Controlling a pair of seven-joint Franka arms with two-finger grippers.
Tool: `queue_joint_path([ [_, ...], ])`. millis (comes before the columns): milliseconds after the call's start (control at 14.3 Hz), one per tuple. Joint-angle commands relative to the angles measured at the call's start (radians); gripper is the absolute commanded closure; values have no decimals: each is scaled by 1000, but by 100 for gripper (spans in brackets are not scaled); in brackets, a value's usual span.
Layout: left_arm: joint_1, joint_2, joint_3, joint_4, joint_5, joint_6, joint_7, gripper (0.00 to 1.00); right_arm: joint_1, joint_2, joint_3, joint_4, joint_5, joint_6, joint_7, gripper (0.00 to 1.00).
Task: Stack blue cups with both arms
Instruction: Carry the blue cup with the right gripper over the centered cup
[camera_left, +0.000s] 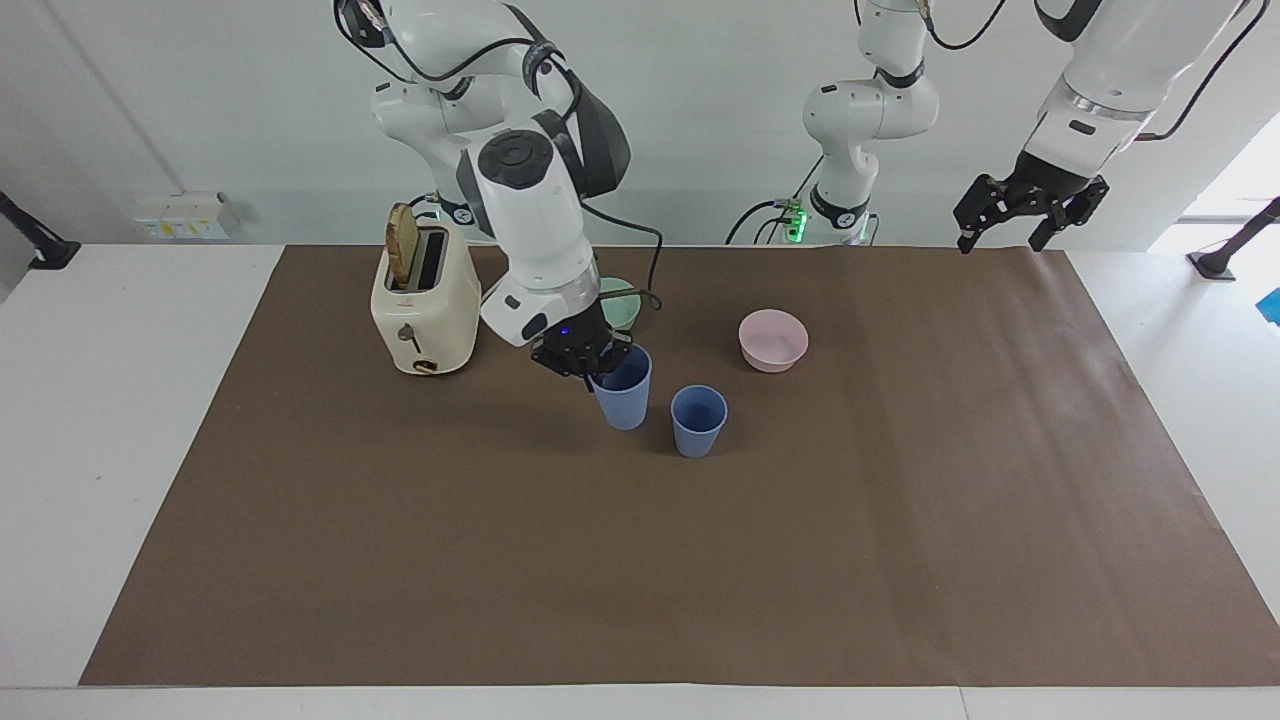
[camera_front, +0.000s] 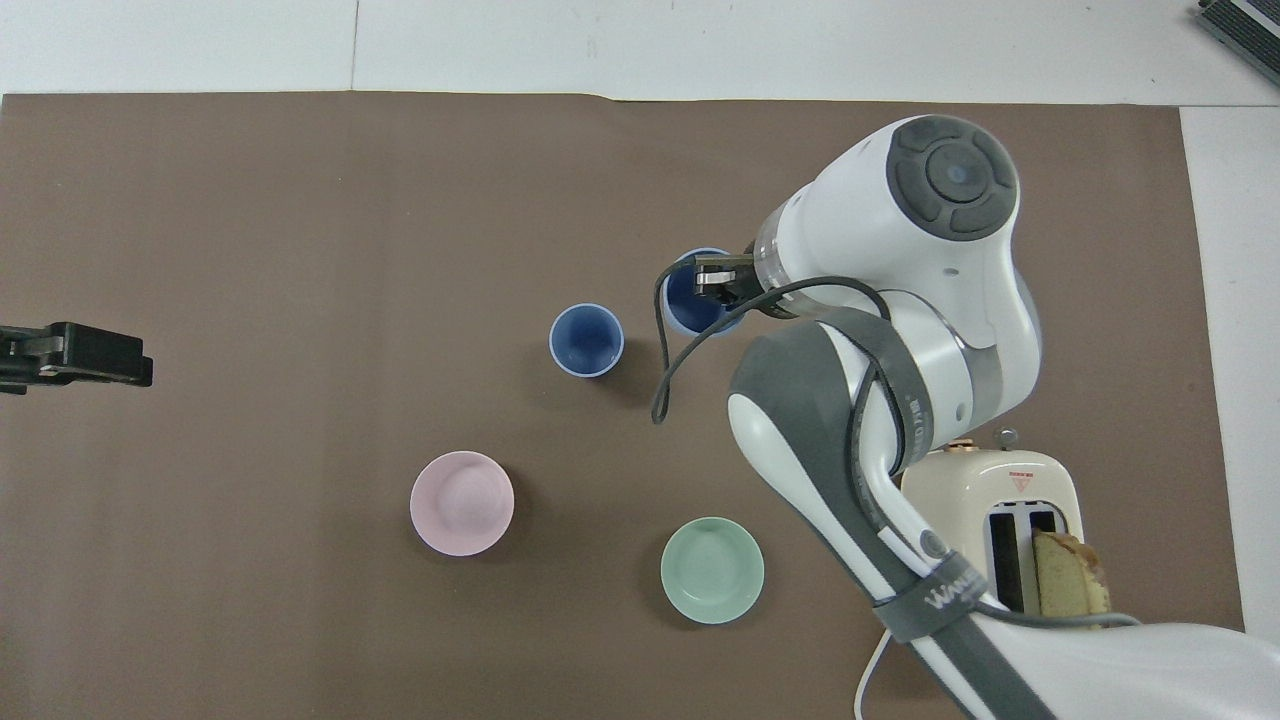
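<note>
Blue plastic: we see the carried cup (camera_left: 623, 398), clamped at its rim by the right gripper (camera_left: 585, 358), raised over brown paper (camera_left: 640, 560) just beside the standing cup (camera_left: 698, 420). Open paper surrounds both. Left gripper (camera_left: 1020, 215) waits released over the bench edge.

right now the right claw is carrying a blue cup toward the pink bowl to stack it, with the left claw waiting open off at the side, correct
One thing is off: the target. In the facing view the right claw, shut on the carried blue cup, has it beside the standing blue cup, not the pink bowl, which sits nearer the robots. The left claw does wait open at its own end of the table.
</note>
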Motion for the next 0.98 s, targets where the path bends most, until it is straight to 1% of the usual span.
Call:
queue_joint_path([
  [0, -1, -14, 6, -9, -13, -8, 1, 0, 27, 17, 0, 41, 18, 0, 30, 100],
  [140, -1, -14, 6, -9, -13, -8, 1, 0, 29, 17, 3, 42, 21, 6, 32, 100],
  [280, -1, -16, 6, -9, -13, -8, 1, 0, 31, 17, 29, 41, 28, 8, 33, 100],
  [350, -1, -14, 6, -9, -13, -8, 1, 0, 31, 17, 29, 41, 33, 30, 33, 100],
  [490, -1, -14, 6, -9, -13, -8, 1, 0, 53, 43, 29, 39, 35, 80, 33, 100],
  [630, -1, -14, 6, -9, -13, -8, 1, 0, 64, 64, 29, 41, 32, 90, 33, 100],
  [770, -1, -14, 6, -9, -13, -8, 1, 0, 64, 72, 29, 39, 32, 126, 33, 100],
  [911, -1, -14, 6, -9, -13, -8, 1, 0, 73, 86, 29, 38, 25, 129, 33, 100],
])
